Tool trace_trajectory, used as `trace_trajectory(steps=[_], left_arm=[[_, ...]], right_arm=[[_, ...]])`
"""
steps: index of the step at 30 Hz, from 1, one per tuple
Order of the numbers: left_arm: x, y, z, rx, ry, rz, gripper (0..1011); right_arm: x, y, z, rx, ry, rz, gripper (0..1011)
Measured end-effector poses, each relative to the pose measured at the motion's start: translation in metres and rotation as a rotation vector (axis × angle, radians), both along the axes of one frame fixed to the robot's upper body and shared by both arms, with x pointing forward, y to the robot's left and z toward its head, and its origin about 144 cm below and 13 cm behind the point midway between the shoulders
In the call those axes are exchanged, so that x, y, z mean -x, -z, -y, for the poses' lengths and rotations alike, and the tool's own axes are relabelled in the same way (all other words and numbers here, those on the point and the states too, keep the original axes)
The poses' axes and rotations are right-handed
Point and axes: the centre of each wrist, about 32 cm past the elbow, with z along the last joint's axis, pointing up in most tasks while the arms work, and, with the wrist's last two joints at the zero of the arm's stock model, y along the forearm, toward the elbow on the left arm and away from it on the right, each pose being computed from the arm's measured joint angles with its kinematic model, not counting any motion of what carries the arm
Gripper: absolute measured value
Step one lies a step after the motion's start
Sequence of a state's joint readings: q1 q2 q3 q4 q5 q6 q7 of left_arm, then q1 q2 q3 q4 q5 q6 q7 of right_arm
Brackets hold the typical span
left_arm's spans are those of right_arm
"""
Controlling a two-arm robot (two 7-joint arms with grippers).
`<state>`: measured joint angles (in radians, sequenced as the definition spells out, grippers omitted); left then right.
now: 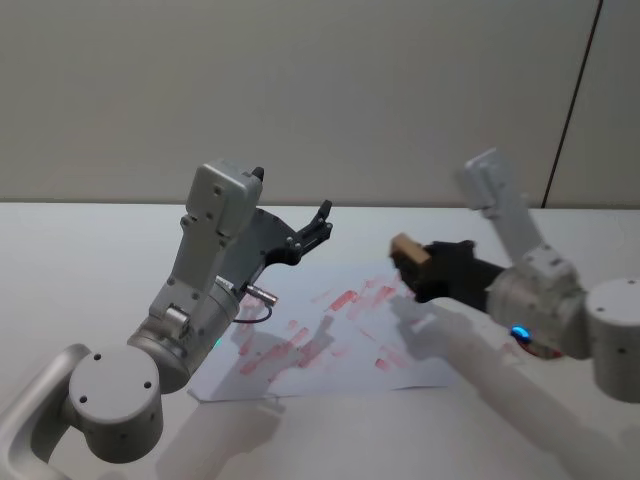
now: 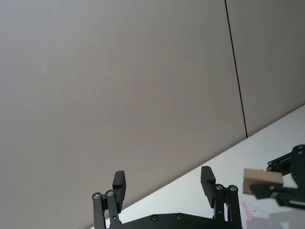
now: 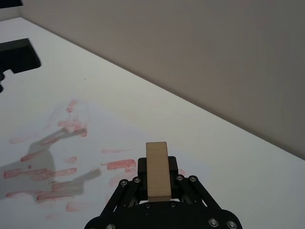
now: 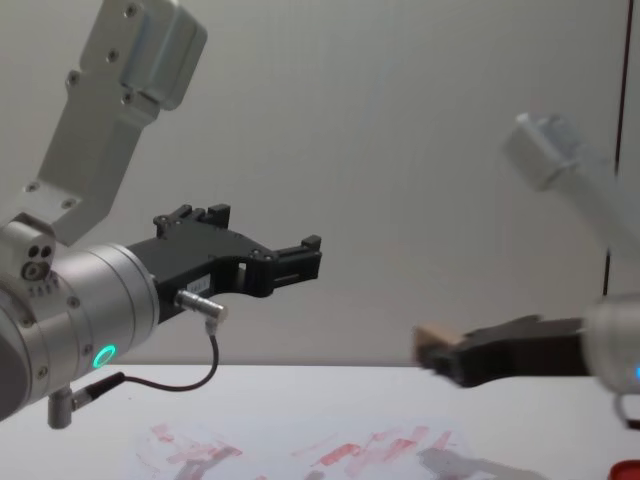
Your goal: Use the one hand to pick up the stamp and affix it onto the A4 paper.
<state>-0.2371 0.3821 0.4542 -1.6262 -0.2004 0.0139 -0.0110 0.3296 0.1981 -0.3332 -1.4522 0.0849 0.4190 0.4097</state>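
My right gripper (image 1: 412, 266) is shut on the stamp (image 1: 409, 249), a pale tan wooden block, and holds it in the air above the right part of the A4 paper (image 1: 330, 335). From the right wrist the stamp (image 3: 157, 170) sticks out between the black fingers, with the red-smeared A4 paper (image 3: 71, 157) below. The chest view shows the stamp (image 4: 437, 337) well above the A4 paper (image 4: 310, 450). My left gripper (image 1: 322, 226) is raised and open over the sheet's far left side, holding nothing. In the left wrist view the left gripper (image 2: 163, 185) faces the wall, and the stamp (image 2: 261, 182) appears farther off.
The white table (image 1: 80, 260) runs back to a grey wall. A black cable with a silver plug (image 1: 262, 294) loops off my left wrist. A small red object (image 4: 627, 470) sits on the table at the right, under my right arm.
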Motion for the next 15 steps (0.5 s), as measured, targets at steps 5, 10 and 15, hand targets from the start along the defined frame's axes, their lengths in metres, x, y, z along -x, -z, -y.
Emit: trace_trajectory(steps=[5,10,15], left_arm=[[0.0,0.0,0.0,0.0,0.0,0.0,1002],[0.0,0.0,0.0,0.0,0.0,0.0,1003],[0.0,0.0,0.0,0.0,0.0,0.0,1002]], right_arm=[[0.01,-0.005,0.021,-0.001,0.065,0.007,218],[0.024,-0.006,0.044,0.015,0.141,0.008,218],[0.037,-0.004,0.061,0.038,0.208,0.013,218]])
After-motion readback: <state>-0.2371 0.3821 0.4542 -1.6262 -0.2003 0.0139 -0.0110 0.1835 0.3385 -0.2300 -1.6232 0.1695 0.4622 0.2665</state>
